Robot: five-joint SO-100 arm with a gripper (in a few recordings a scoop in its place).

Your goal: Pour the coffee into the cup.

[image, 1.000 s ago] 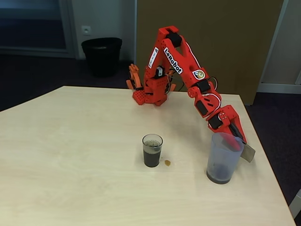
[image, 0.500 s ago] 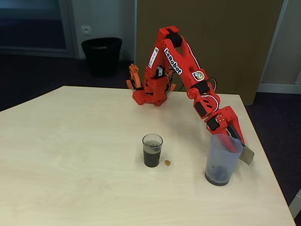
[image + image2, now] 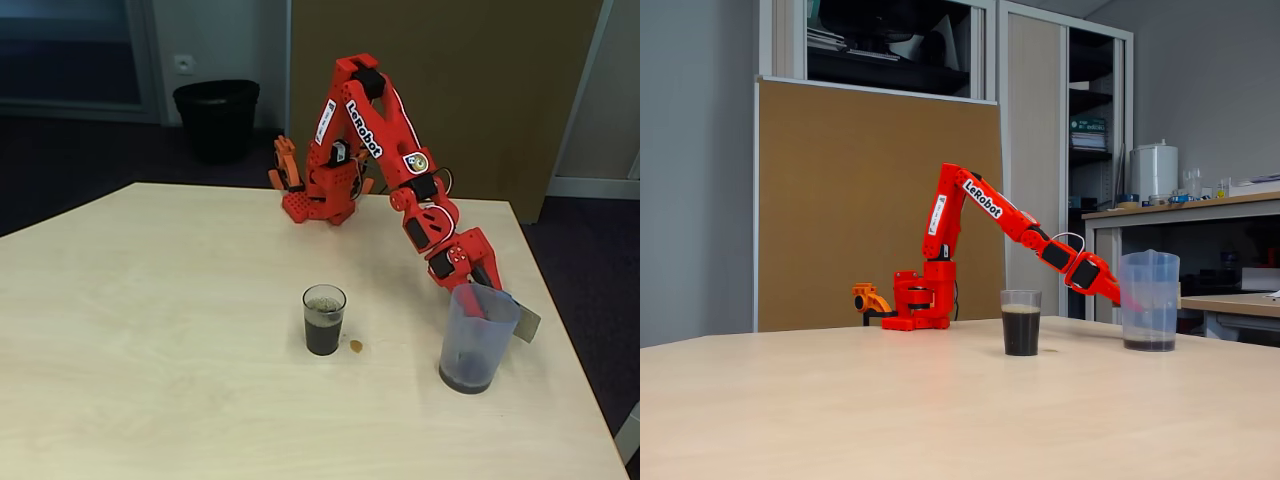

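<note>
One fixed view looks down from above the table's front edge toward the arm. The other sits low, near table height, looking level sideways. Both share arm, cup and jug.

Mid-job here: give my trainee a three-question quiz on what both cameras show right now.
1. True or false: the cup already holds coffee.
2. The jug is: A) lifted, B) standing on the table, C) tipped over.
3. What lies on the table just right of the cup in a fixed view?

Key: 1 true. 2 B; both fixed views show its base down, with the gripper behind its side. 3 A small brown drop.
</note>
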